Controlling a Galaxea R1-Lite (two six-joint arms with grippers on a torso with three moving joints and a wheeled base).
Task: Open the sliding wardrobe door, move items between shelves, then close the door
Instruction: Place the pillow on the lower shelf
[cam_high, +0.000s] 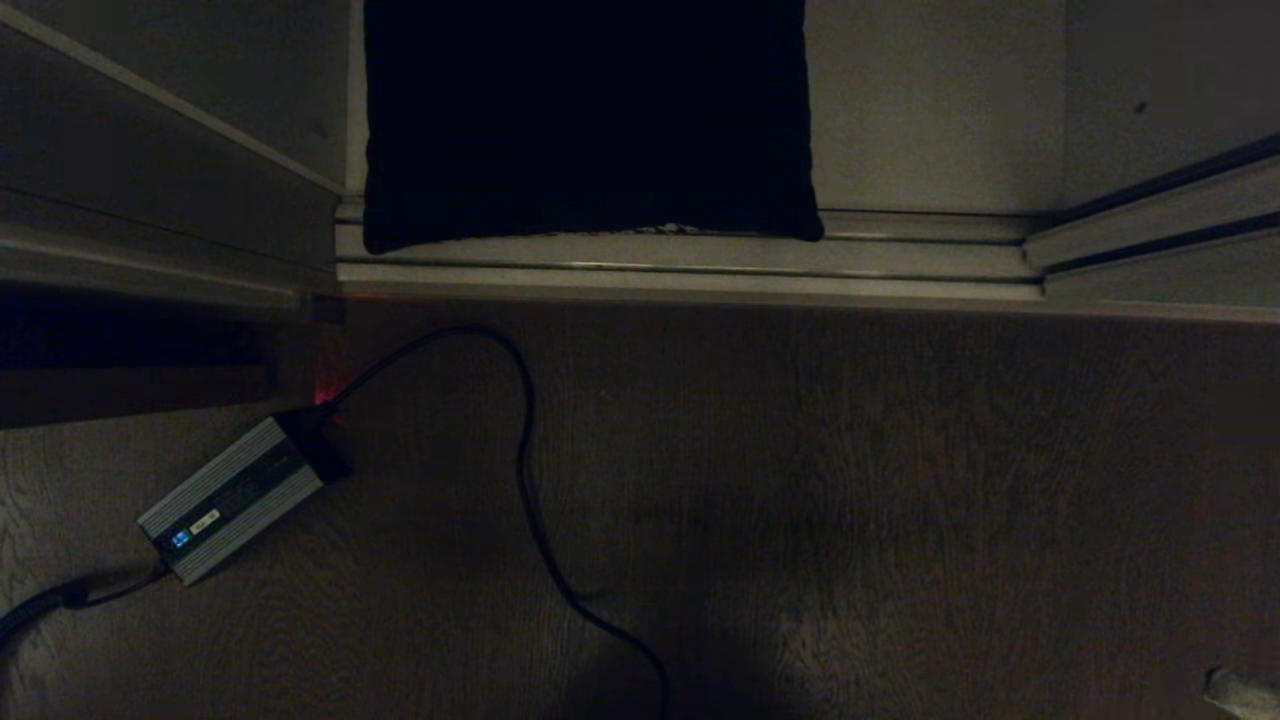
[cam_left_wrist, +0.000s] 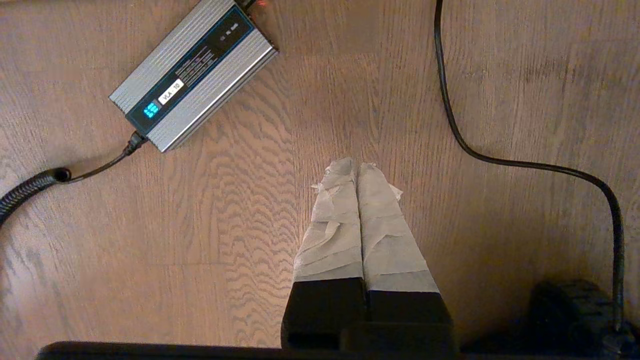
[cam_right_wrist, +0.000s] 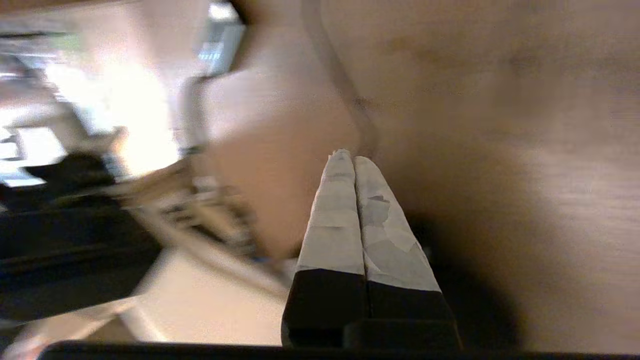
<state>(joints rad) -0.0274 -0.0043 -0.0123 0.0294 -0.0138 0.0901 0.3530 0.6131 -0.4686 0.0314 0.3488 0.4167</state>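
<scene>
A black cushion lies on an off-white shelf in the open wardrobe, its front edge reaching the floor track. The pale sliding wardrobe door stands to the right of the opening. My left gripper hangs shut and empty over the wood floor, away from the wardrobe. My right gripper is shut with nothing in it, in front of a blurred brown wood surface. A pale taped tip shows in the head view's bottom right corner.
A grey power brick lies on the wood floor at the left, and its black cable loops across the floor. The ribbed metal floor track runs along the wardrobe's front. A pale panel borders the opening's left side.
</scene>
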